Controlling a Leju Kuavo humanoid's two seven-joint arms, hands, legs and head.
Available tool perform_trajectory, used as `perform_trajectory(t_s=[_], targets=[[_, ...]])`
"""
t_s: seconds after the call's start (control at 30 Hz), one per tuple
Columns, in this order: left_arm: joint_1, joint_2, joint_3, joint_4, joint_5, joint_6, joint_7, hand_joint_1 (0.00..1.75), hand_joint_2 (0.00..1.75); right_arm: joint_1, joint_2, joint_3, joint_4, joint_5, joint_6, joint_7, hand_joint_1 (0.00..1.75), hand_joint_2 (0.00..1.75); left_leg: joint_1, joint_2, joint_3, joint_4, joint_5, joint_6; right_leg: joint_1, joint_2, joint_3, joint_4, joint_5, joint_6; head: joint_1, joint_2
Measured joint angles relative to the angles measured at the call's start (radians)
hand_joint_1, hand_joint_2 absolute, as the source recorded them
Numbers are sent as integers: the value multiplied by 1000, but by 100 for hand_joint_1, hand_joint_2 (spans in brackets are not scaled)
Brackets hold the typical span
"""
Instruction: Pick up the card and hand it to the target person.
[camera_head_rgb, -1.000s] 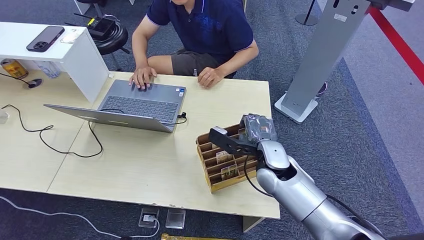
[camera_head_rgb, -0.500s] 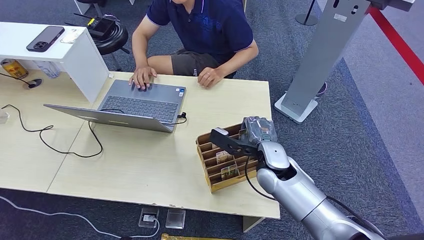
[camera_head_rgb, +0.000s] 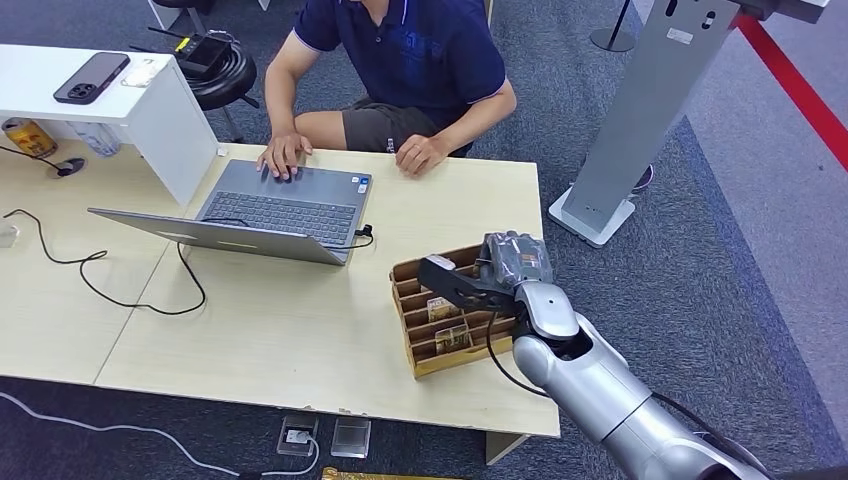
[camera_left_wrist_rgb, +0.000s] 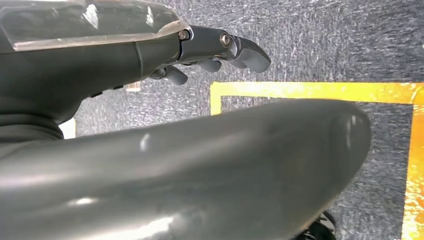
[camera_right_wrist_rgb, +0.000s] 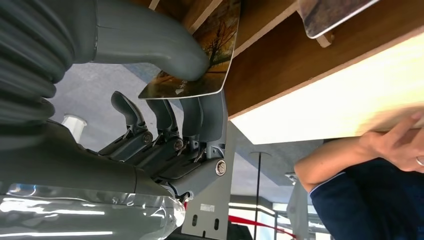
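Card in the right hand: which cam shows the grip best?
Right wrist view. The card fills the near field there, pinched between the right hand's thumb and fingers at the wooden card rack. In the head view the hand covers it. The left wrist view faces the floor.

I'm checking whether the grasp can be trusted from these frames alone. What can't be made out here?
- Card: its far end is hidden in the wooden rack, right wrist view.
- The same card in the head view: the right hand covers it.
- Card's print: too blurred to read.
- Person: cut off by the head view's top edge.
- Left hand: a dark body part hides much.
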Motion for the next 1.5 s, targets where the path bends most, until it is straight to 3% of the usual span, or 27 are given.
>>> perform_trajectory(t_s=[0.3,0.6,0.77,0.9,1.03,1.17,1.5], targets=[[1,0,0,0,17,14,8,0,0,-1,0,0,-42,2,13,31,150,175,0,0,0,0,0,0,0,0,0,0,0,0,0,0],[6,4,0,0,35,5,11,0,0,-14,-41,-9,-326,0,59,117,150,175,0,0,0,0,0,0,0,0,-1,0,0,0,-1,0],[6,5,-2,0,41,5,11,0,0,-60,-61,-8,-448,-40,72,115,150,175,0,0,-1,0,0,0,0,0,-1,0,0,0,0,0],[5,5,-13,0,42,5,12,0,0,-123,-60,-3,-458,-74,74,83,150,175,0,0,-1,0,0,0,0,0,0,0,0,0,0,0],[1,5,-25,0,38,5,14,0,0,-197,-24,15,-365,-74,53,21,150,175,0,0,-2,0,0,0,0,0,-1,1,1,0,0,0],[-5,5,-42,0,34,4,14,0,0,-275,50,50,-172,-55,18,-47,150,175,0,-1,-2,0,1,0,0,-1,-1,1,1,0,-1,0],[-10,5,-73,0,46,-10,27,0,0,-350,176,122,190,-6,-11,-93,150,175,0,-4,-5,0,2,0,0,-3,-3,1,1,0,2,0]])
